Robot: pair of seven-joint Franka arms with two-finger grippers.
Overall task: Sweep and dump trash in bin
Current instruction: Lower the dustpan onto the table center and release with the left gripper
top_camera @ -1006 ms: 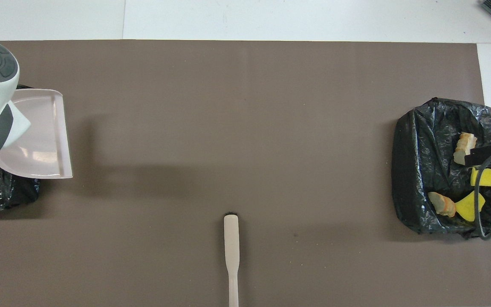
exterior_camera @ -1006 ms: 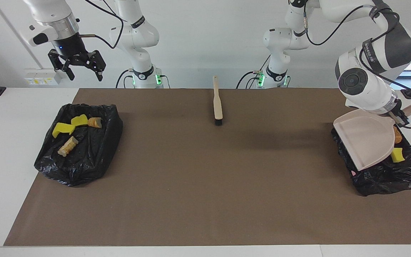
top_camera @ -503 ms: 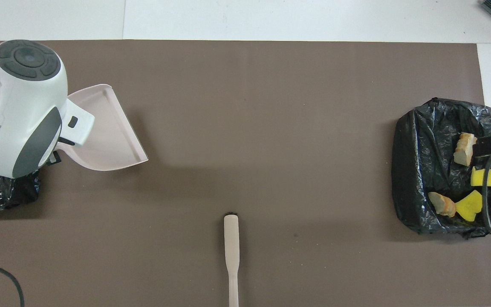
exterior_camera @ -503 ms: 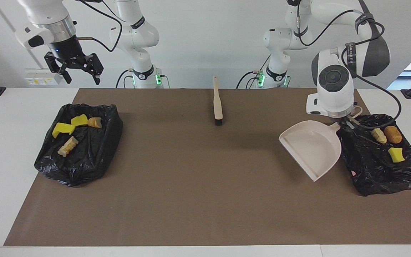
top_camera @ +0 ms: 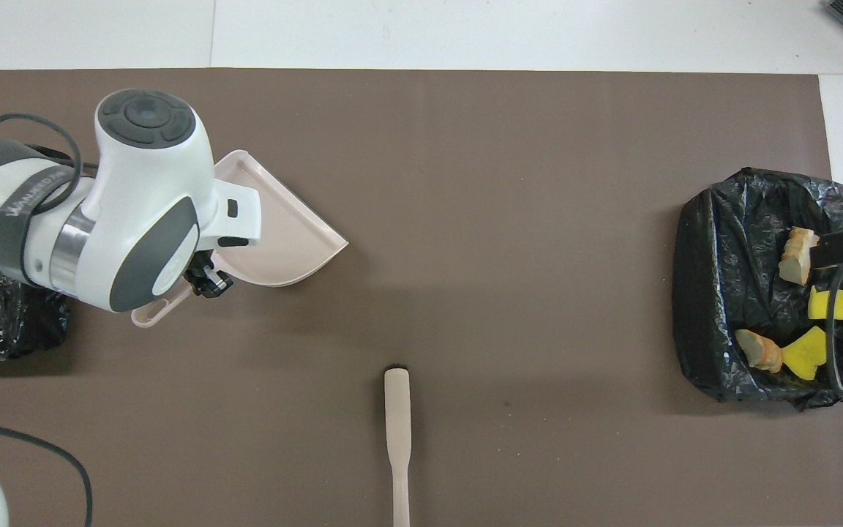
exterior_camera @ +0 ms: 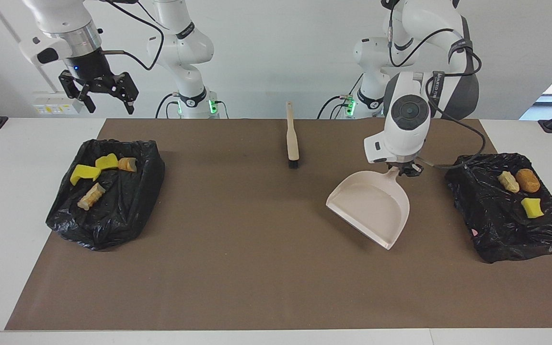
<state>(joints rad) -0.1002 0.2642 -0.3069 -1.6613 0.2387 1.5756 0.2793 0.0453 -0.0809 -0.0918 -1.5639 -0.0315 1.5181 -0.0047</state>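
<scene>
Swinging away from the bin at its own end of the bench, the left arm now carries the dustpan [exterior_camera: 371, 208] over bare brown mat, where a second ago the pan hung tipped over that bin's black liner. That reads as the dump being done and the pan on its way to be set down.

Nearest the robots, the brush [exterior_camera: 292, 136] lies untouched on the mat between the two bases, bristle end pointing away from them. The right end effector [exterior_camera: 99, 91] waits high over the right arm's end of the bench, fingers spread wide and empty. Farther out, the left end effector [exterior_camera: 404, 168] is clamped on the dustpan's handle; the fingertips are mostly hidden under the wrist, so the grip is judged from the pan hanging off it, its scoop seemingly empty.

All seven pieces of trash lie in bins, well apart from both end effectors. Three sit in the bin [exterior_camera: 508, 215] at the left arm's end: a tan lump, an orange-brown lump [exterior_camera: 528, 180], a yellow scrap. Four rest in the second bin [exterior_camera: 113, 206] at the right arm's end, including yellow scraps [exterior_camera: 82, 173].
</scene>
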